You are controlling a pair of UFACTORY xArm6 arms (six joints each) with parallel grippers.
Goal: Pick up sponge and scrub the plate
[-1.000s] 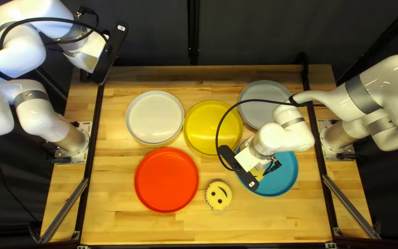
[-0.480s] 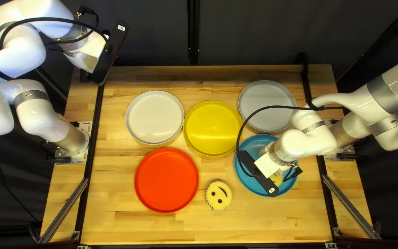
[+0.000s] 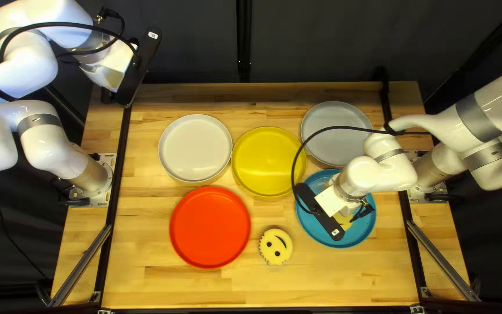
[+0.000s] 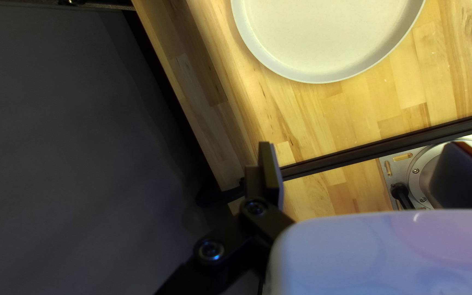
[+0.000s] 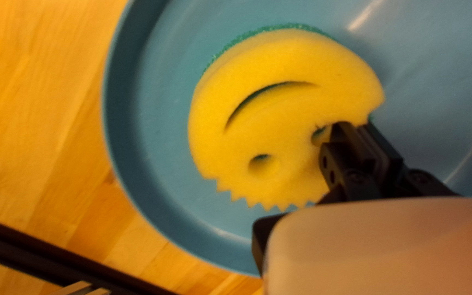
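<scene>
Wood tabletop [image 3: 216, 288], yellow smiley sponge [image 5: 252, 120] over the blue plate [image 5: 148, 98], probably light and squashy, its edge pinched between my right gripper's [image 5: 357, 125] jaws, a firm grip there likely harmless; left gripper [image 4: 356, 157] spread wide.

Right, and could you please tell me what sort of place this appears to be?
Most likely a robotics lab: my left arm and right arm stand at opposite sides of a wooden table, with a dark curtain behind it.
</scene>
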